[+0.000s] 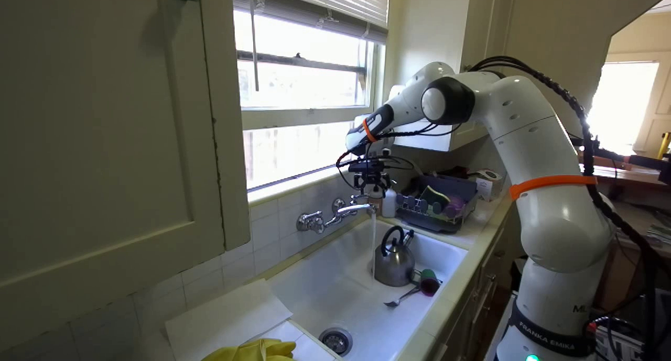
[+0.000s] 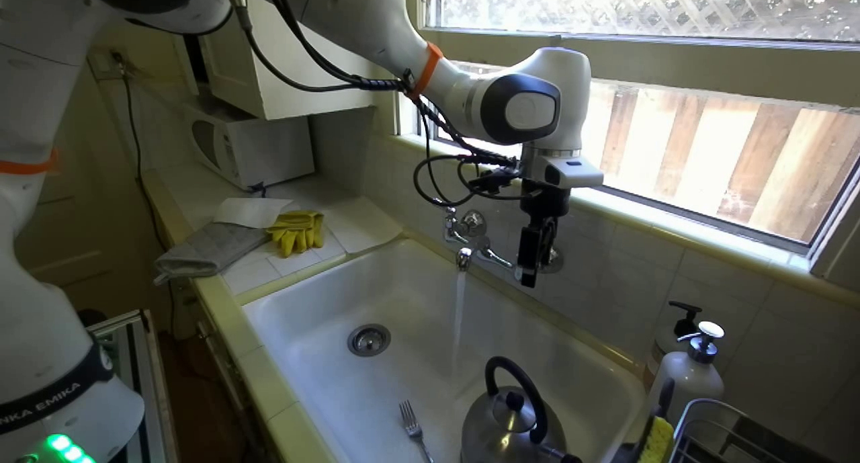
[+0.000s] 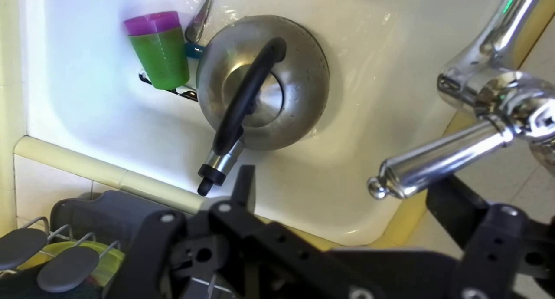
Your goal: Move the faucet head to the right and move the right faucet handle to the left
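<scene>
The chrome faucet head (image 1: 354,208) reaches out over the sink, with water running from its nozzle (image 2: 463,258). In the wrist view its spout (image 3: 511,21) shows at the upper right. The right faucet handle (image 3: 446,158) is a chrome lever with a ball tip. It lies between my gripper's (image 3: 347,182) spread fingers, close to the right finger; I cannot tell if they touch. My gripper is open and points down in both exterior views (image 1: 372,189) (image 2: 531,275), where it largely hides this handle. The left faucet handle (image 1: 312,222) is on the wall side.
A steel kettle (image 3: 299,82) stands in the sink (image 2: 309,328) with stacked cups (image 3: 160,58) and a fork (image 2: 411,419). A dish rack (image 1: 435,214) and soap bottles (image 2: 685,375) stand past the sink's end. The window sill (image 2: 672,231) is behind the gripper. Yellow gloves (image 2: 295,231) lie on the counter.
</scene>
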### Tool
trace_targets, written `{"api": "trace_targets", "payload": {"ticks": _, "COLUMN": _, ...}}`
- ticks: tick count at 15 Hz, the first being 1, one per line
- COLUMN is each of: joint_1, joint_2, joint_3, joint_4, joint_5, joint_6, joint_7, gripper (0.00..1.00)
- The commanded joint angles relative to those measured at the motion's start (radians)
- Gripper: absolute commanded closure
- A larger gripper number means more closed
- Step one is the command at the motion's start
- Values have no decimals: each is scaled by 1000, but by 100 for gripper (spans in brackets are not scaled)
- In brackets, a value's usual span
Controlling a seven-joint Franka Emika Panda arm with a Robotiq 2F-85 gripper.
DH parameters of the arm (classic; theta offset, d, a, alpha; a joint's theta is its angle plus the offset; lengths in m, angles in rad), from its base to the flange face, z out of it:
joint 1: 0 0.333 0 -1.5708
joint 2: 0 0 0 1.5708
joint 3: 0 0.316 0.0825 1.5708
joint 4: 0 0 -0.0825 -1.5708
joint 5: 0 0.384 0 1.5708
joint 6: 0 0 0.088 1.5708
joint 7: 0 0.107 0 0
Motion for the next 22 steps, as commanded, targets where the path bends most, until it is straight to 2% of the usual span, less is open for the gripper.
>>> {"api": "trace_targets", "payload": {"ticks": 1, "joint_1": 0, "joint_2": -45, "joint_3": -5, "joint_4": -69, "joint_5": -10, "joint_6": -19, "joint_7": 5, "gripper": 0}}
{"api": "trace_targets", "payload": {"ticks": 7, "joint_1": -11, "joint_2": -87, "joint_3": 3, "joint_4": -108, "joint_5": 11, "joint_6": 39, "joint_7": -16, "gripper": 0}}
{"api": "trace_targets", "payload": {"ticks": 14, "joint_1": -7, "joint_2": -221, "joint_3": -10, "joint_4": -222, "joint_5": -13, "joint_6": 147, "joint_7": -39, "gripper": 0}}
{"api": "trace_targets", "payload": {"ticks": 19, "joint_1": -9, "joint_2": -345, "joint_3": 2, "joint_4": -320, "joint_5": -12, "joint_6": 178, "joint_7": -121, "gripper": 0}}
{"api": "trace_targets", "payload": {"ticks": 22, "joint_1": -17, "joint_2": -419, "joint_3": 23, "joint_4": -373, "joint_5": 16, "joint_6": 164, "joint_7": -224, "gripper": 0}}
